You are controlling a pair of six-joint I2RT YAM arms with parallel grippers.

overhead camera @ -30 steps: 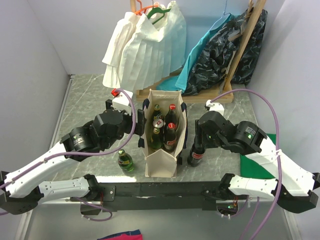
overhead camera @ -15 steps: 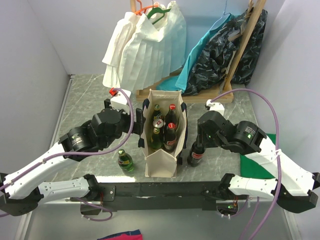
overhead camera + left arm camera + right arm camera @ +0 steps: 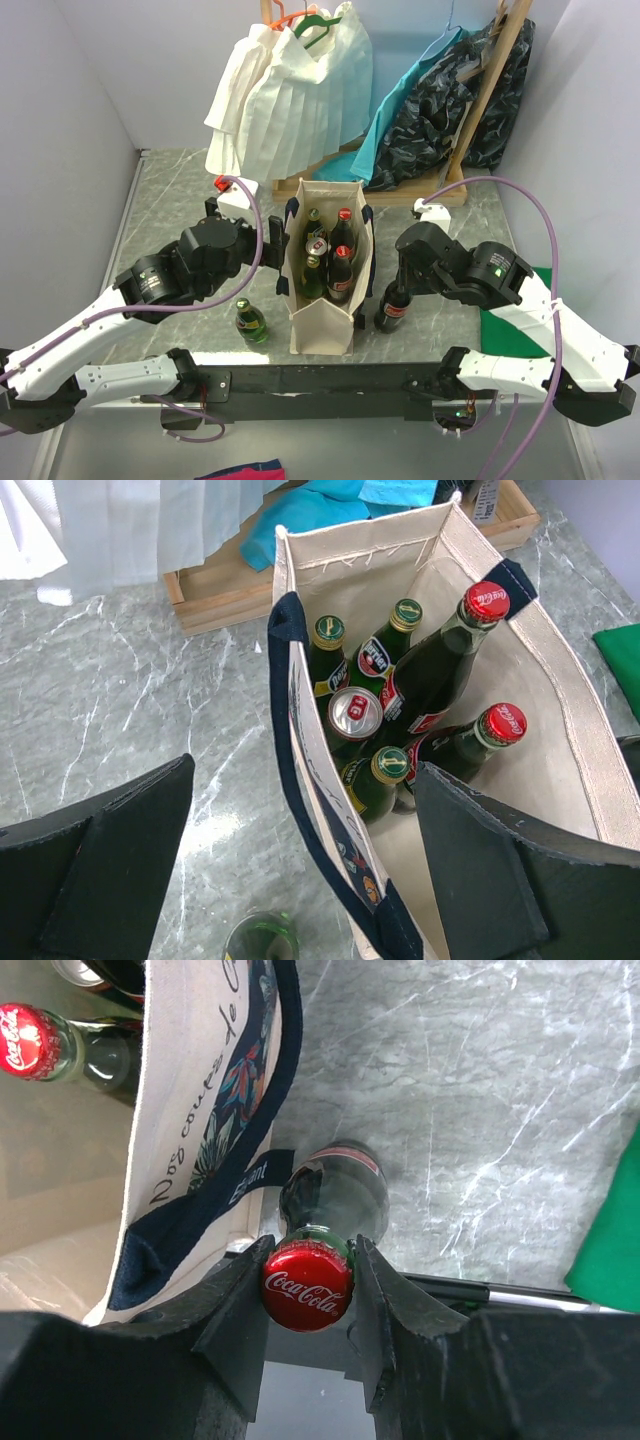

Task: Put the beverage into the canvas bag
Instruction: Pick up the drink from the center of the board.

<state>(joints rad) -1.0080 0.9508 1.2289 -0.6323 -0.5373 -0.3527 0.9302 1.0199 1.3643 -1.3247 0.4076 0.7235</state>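
The cream canvas bag with navy handles stands open mid-table, holding several bottles and a can. My right gripper is shut on the neck of a dark Coca-Cola bottle with a red cap. The bottle stands on the table just right of the bag; in the top view the bottle is under that gripper. My left gripper is open, high above the bag's left wall; one finger is over the table, the other over the bag's inside. In the top view the left gripper is beside the bag.
A green bottle stands on the table left of the bag, also low in the left wrist view. A white pleated garment, teal and black clothes and a wooden rack base are behind. A green cloth lies at the right.
My left gripper has drifted slightly toward the back. The right gripper and the Coca-Cola bottle have hardly moved.
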